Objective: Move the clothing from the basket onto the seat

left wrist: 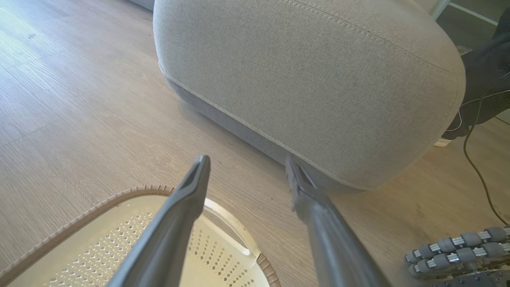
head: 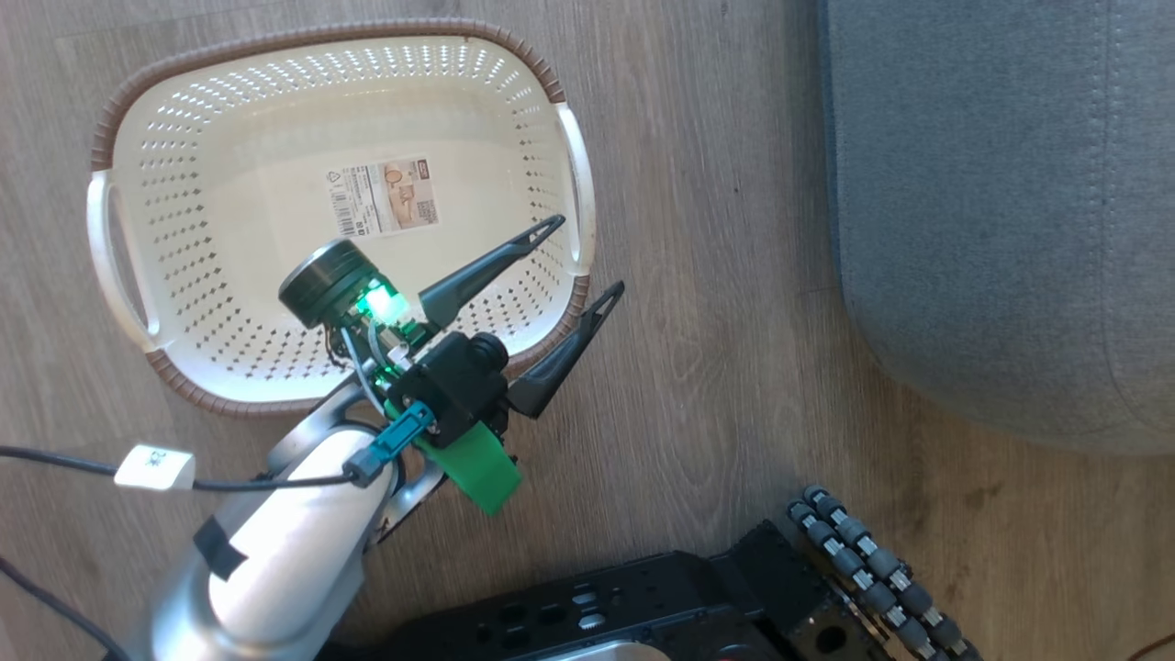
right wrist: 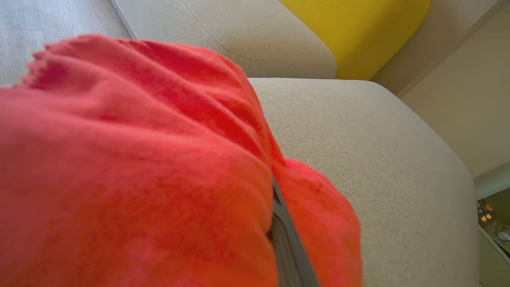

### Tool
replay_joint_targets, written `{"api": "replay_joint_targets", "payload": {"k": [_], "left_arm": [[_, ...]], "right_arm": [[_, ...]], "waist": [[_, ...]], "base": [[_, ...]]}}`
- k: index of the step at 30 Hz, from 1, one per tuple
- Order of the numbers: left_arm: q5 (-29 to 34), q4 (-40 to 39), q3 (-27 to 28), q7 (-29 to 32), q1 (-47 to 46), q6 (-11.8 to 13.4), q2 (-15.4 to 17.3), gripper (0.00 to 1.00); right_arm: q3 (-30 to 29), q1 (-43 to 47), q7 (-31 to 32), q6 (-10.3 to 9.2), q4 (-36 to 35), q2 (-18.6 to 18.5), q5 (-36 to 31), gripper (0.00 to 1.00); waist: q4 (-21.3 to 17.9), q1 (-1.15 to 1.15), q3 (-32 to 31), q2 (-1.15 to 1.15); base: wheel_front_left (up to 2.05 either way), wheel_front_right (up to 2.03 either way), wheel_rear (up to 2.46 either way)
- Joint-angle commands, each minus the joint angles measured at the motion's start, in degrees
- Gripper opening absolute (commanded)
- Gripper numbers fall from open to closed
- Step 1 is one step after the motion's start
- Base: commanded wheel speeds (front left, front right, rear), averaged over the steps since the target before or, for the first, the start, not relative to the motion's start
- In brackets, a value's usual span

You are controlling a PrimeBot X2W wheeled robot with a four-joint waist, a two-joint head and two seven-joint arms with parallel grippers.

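While your left end effector [head: 588,257] hangs over the near right corner of the basket [head: 275,41], its two dark fingers are spread wide with nothing between them. One finger is over the inside of the basket. The other is just outside the brown rim, over the wood floor [head: 716,275]. You can see the basket's bare bottom and the label [head: 386,196] stuck there. The grey seat [head: 991,229] is off to the right of the basket. In the right wrist view, the red clothing [right wrist: 139,159] is bunched up around your right end effector [right wrist: 281,215], with the seat below and behind it. One dark finger [right wrist: 289,247] pokes out between the red folds. The cloth hides the rest, but that end effector is shut. You cannot tell if the cloth touches the seat.
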Motion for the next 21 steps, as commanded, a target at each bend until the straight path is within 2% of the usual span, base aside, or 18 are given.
{"api": "replay_joint_targets", "payload": {"k": [1, 5, 6, 7, 8, 21], "left_arm": [[0.1, -2.0, 0.9, -0.3, 0.6, -0.1, 0.7, 1.0], [-0.1, -2.1, 0.7, -0.3, 0.7, -0.1, 0.6, 1.0], [-0.2, -2.0, 0.7, -0.3, 0.7, -0.1, 0.5, 1.0], [-0.2, -1.9, 0.7, -0.3, 0.8, -0.1, 0.4, 1.0], [-0.2, -1.7, 0.6, -0.3, 0.8, -0.1, 0.4, 1.0], [-0.5, 0.1, -0.8, -0.3, 1.4, -0.1, -1.9, 1.0]], "right_arm": [[0.3, -1.3, -0.6, -0.02, -0.6, -0.9, -0.7, 0.0], [0.6, -2.1, -1.2, -0.02, 1.1, -0.8, -0.9, 0.0], [0.7, -2.2, -1.3, -0.02, 1.4, -0.8, -1.1, 0.21], [1.1, -2.3, -1.4, -0.02, 1.7, -0.9, -1.5, 0.7], [1.3, -2.4, -1.4, -0.02, 1.8, -1.1, -1.9, 1.0], [5.4, -2.8, 1.2, -0.02, 7.2, -2.0, -2.9, 1.0]], "waist": [[-0.3, 0.0, -0.1, 0.0], [-0.5, 0.0, -0.6, 0.0], [-0.6, 0.0, -0.8, 0.0], [-0.6, 0.0, -1.1, 0.0], [-0.6, 0.0, -1.5, 0.0], [-0.6, 0.0, -7.9, 0.0]], "base": [[0.0, 0.0, 0.0], [0.0, 0.0, 0.0], [0.0, 0.0, 0.0], [0.0, 0.0, 0.0], [0.0, 0.0, 0.0], [0.0, 0.0, 0.0]]}}
